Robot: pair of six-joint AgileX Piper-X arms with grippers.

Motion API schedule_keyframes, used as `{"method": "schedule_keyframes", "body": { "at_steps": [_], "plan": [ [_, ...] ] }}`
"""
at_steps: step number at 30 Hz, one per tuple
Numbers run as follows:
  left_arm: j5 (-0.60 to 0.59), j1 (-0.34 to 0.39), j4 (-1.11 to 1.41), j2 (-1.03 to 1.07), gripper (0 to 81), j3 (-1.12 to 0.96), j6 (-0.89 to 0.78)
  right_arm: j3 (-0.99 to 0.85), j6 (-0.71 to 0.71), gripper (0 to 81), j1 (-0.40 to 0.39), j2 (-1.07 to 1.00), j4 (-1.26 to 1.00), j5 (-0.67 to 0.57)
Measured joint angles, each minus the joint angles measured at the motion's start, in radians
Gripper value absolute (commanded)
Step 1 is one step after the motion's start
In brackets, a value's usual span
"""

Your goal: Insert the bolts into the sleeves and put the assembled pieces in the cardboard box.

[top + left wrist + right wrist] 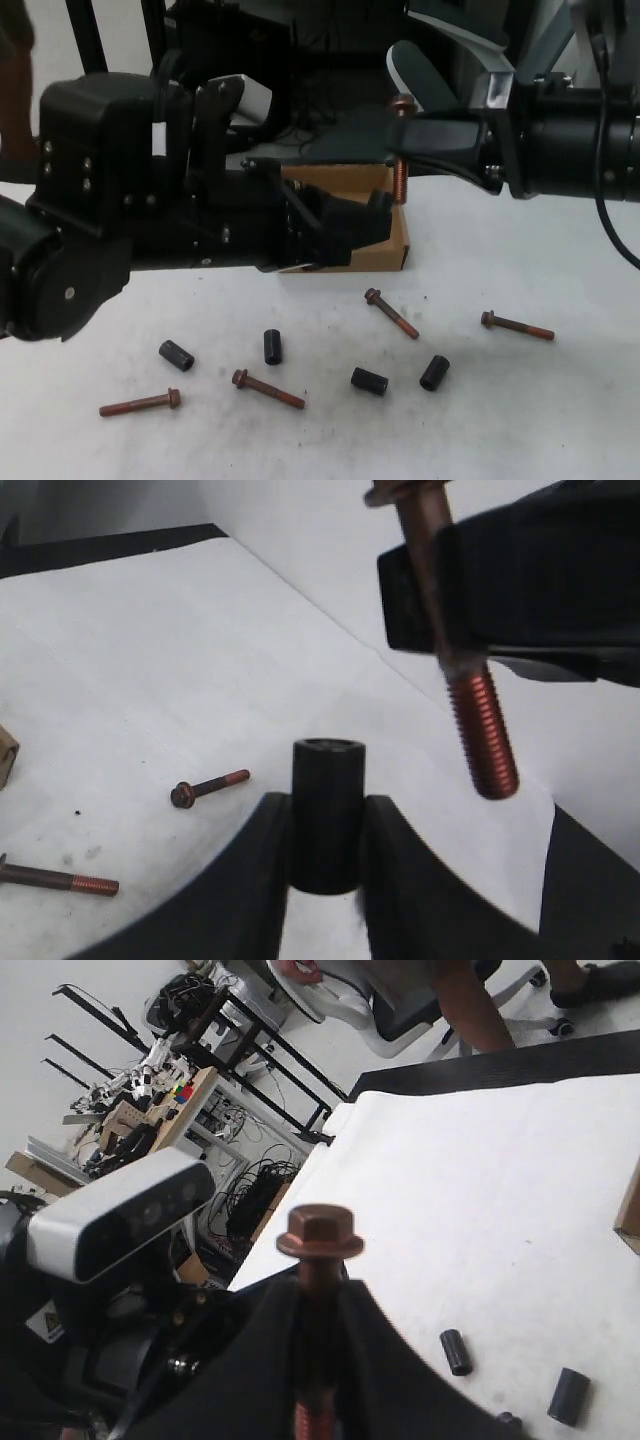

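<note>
Fingers [262,855] of the left gripper [327,810] are pinching a black sleeve [327,780] from both sides. They are holding it upright in the air, open bore facing up, close by the cardboard box [392,245]. The right gripper [408,133] is clamping a copper-coloured bolt [402,165] by its shank, just under the flanged hex head. This bolt is hanging nearly upright with its threaded end pointing down. In the left wrist view the threaded tip is hovering just beside and slightly below the sleeve's mouth, not touching it.

Four loose bolts are lying on the white bench [560,420]: one bolt [391,312] near the box, another bolt [517,325] toward the right arm's side, and a third bolt [268,389] and fourth bolt [140,403] nearer the camera. Four loose black sleeves are lying among them, all apart from one another: one sleeve [176,355] and a second sleeve [273,347] on the left arm's side, then a third sleeve [369,381] and a fourth sleeve [434,373] toward the right.
</note>
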State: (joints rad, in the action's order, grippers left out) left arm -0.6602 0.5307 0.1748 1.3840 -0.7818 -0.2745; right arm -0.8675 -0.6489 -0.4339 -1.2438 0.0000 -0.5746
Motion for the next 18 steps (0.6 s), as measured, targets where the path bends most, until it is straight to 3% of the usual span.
{"method": "schedule_keyframes", "body": {
  "at_steps": [18],
  "plan": [
    [-0.056, 0.000, 0.074, 0.000, 0.8, 0.000, -0.089, 0.000, 0.066, 0.3, -0.012, -0.026, -0.098, 0.125]
  ]
}}
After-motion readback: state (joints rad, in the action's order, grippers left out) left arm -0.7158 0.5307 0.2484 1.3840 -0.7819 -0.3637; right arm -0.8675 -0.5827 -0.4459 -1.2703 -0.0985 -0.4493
